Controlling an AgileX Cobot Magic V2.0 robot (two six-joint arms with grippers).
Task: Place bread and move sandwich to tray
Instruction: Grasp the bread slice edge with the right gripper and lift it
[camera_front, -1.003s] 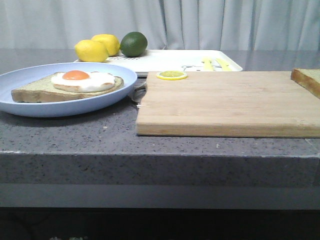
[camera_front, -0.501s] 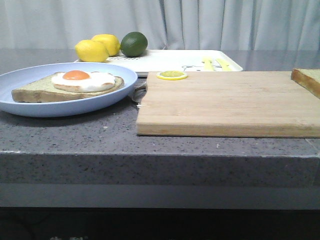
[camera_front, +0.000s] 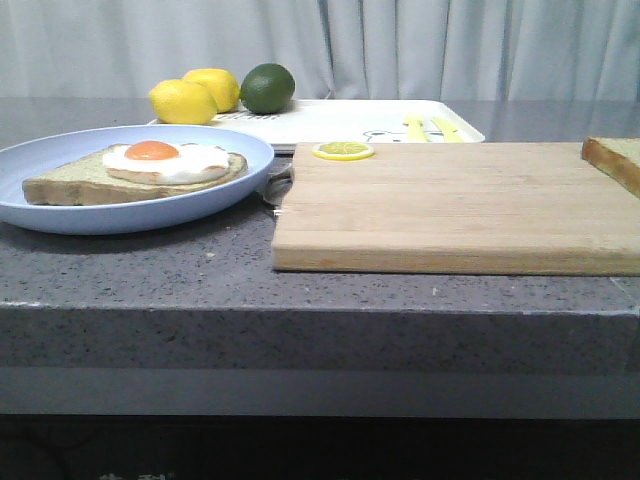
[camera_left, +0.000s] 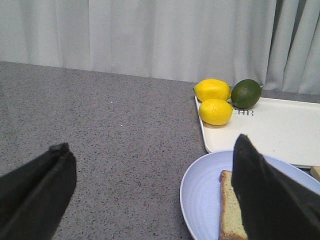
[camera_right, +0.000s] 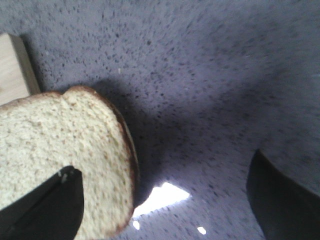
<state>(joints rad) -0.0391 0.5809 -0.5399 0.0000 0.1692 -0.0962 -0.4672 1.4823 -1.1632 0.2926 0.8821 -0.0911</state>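
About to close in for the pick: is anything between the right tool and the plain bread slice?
Nothing visible. In the right wrist view the open right tool sits right at the bread, one finger over the slice's edge, the other over bare countertop. No object lies between them.

Bread (camera_front: 615, 160): plain toast slice, brown crust, lying flat at the right end of the wooden cutting board (camera_front: 455, 205), partly out of frame. Sandwich (camera_front: 140, 172): one toast slice visible, topped with a fried egg, lying flat on the pale blue plate (camera_front: 60, 215). Tray (camera_front: 330, 122): white, shallow, behind the board, carrying two lemons (camera_front: 195, 97) and an avocado (camera_front: 267, 88) at its left end.
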